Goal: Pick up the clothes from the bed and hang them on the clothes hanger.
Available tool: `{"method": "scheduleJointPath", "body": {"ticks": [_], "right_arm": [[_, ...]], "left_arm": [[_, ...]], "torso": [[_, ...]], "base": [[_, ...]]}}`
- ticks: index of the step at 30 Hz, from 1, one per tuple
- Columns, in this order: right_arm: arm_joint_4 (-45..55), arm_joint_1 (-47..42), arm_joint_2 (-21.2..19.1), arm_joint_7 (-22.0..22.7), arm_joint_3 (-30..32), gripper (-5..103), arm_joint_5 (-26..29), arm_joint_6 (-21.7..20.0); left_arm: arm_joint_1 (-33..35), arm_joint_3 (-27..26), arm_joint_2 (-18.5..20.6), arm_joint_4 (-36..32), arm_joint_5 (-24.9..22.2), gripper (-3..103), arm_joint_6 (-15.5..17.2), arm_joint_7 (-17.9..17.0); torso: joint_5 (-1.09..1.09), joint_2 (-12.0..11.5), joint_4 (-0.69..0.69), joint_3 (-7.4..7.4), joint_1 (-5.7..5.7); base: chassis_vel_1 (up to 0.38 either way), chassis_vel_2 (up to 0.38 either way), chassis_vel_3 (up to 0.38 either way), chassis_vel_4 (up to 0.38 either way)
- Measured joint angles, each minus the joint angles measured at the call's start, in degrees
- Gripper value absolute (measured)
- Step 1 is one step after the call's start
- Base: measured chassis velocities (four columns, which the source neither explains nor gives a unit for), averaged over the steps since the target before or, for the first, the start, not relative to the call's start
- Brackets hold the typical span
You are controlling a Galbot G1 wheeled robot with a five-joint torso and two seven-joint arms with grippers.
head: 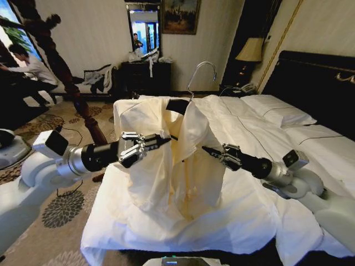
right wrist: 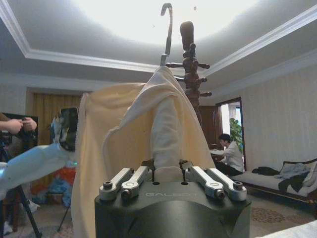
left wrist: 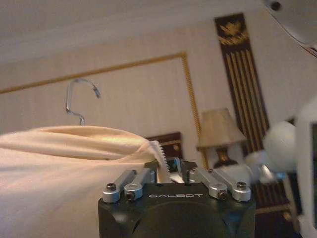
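The cream clothes hang draped over the clothes hanger, whose silver hook sticks up above the collar, all held above the bed. My left gripper is partly open and opening at the shirt's left front edge. My right gripper is shut on the right front edge. In the left wrist view the edge of the clothes lies loosely between the left gripper's parted fingers below the hook. In the right wrist view the right gripper clamps the clothes under the hook.
A tall dark turned-wood stand rises left of the bed on patterned carpet. White pillows lie against the dark headboard on the right. A lamp stands behind them, and a dark dresser sits at the far wall.
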Motion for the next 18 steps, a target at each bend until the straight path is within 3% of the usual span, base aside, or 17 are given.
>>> {"method": "scheduleJointPath", "body": {"ticks": [2, 6, 10, 11, 13, 15, 16, 18], "right_arm": [[0.38, -0.10, 0.15, 0.30, 0.00, 21, 1.04, 0.02], [0.71, -0.14, 0.41, 0.68, 0.00, 21, 2.62, 0.23], [1.40, -0.20, 0.89, 1.32, 0.01, 21, 5.76, 0.86], [1.40, -0.20, 0.89, 1.32, 0.01, 21, 5.76, 0.86], [1.70, -0.21, 1.04, 1.67, 0.07, 21, 7.30, 1.19], [1.60, -0.20, 1.12, 1.68, 0.18, 21, 7.55, 1.36], [1.60, -0.20, 1.12, 1.68, 0.18, 21, 7.55, 1.36], [0.71, -0.31, 1.34, 1.28, 0.20, 21, 6.83, 1.53]], "left_arm": [[-0.02, -0.18, 0.65, 0.84, 1.21, 38, -0.25, 2.61], [-0.12, -0.79, 1.27, 2.16, 3.80, 48, -0.26, 6.37], [-0.29, -2.01, 1.65, 5.41, 9.82, 70, -0.20, 13.88], [-0.29, -2.01, 1.65, 5.41, 9.82, 70, -0.20, 13.88], [-0.79, -2.78, 1.68, 6.89, 11.36, 76, 0.01, 17.34], [-1.40, -3.44, 1.68, 7.38, 10.28, 86, 0.33, 18.49], [-1.40, -3.44, 1.68, 7.38, 10.28, 86, 0.33, 18.49], [-2.61, -5.24, 1.67, 7.56, 6.20, 96, 0.62, 17.48]], "torso": [[-0.01, 0.00, 0.00, 0.00, 0.00], [0.00, 0.00, 0.00, 0.00, 0.00], [-0.01, 0.00, 0.00, 0.00, 0.00], [-0.01, 0.00, 0.00, 0.00, 0.00], [-0.01, 0.00, 0.00, 0.00, 0.00], [-0.01, 0.00, 0.00, 0.00, 0.00], [-0.01, 0.00, 0.00, 0.00, 0.00], [0.00, 0.00, 0.00, 0.00, 0.00]], "base": [[0.000, 0.000, 0.000, 0.000], [0.000, 0.000, 0.000, 0.000], [0.000, 0.000, 0.000, 0.000], [0.000, 0.000, 0.000, 0.000], [0.000, 0.000, 0.000, 0.000], [0.000, 0.000, 0.000, 0.000], [0.000, 0.000, 0.000, 0.000], [0.000, 0.000, 0.000, 0.000]]}}
